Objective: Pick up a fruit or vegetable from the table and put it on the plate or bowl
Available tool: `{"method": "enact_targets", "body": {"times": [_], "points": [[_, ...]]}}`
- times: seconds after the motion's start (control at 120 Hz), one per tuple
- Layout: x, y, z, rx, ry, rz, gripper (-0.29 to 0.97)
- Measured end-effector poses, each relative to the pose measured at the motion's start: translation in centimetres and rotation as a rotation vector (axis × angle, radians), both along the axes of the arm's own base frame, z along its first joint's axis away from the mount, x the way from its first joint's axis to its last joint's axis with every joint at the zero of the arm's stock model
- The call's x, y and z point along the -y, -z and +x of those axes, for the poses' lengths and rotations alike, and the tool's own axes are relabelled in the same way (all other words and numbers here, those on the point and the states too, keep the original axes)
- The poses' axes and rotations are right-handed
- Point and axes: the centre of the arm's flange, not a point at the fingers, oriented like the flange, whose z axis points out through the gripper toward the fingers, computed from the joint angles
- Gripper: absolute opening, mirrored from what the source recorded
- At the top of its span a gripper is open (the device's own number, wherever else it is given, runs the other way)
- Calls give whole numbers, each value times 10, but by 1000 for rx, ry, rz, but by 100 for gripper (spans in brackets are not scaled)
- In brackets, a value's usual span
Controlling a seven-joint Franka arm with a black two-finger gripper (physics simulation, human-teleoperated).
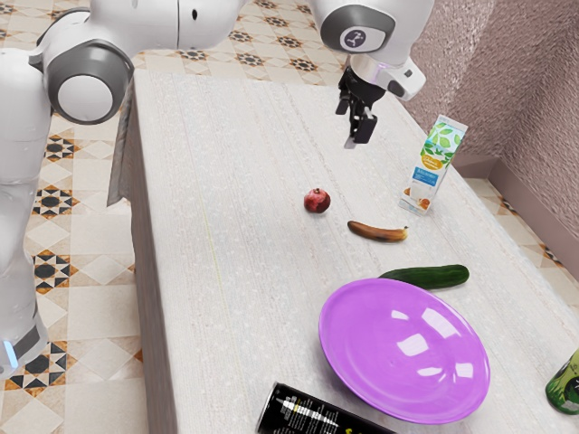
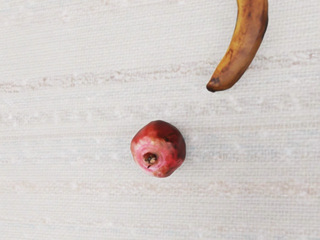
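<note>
Black two-finger gripper point(image 1: 358, 127) hangs empty above the pale table point(image 1: 226, 271), jaws apparently somewhat apart. The small round red pomegranate point(image 1: 317, 200) point(image 2: 158, 148) lies on the table nearby, beside a browned banana point(image 1: 378, 232). Better to descend straight, centred over its widest part.

home kitchen, by patterned floor tiles point(image 1: 90, 307), drink carton point(image 1: 432, 165), purple plate point(image 1: 380, 362)
</note>
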Motion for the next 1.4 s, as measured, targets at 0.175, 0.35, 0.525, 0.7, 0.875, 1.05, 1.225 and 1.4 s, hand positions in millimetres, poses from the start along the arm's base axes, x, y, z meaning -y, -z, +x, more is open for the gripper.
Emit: {"method": "enact_targets", "body": {"times": [0.175,0.35,0.525,0.7,0.875,1.05,1.225,1.4], "points": [[3,0,0,-1,10,2,68],[11,5,1,0,5,-1,68],[4,24,1,-28,-53,-49,68],[-42,42,-13,-65,-179,-130,68],[-95,60,-81,-121,-311,-197,68],[-144,89,-103,-118,-418,-176,68],[-112,92,-90,-68,-344,-111,68],[-84,110,-70,-8,-265,-73,68]]}}
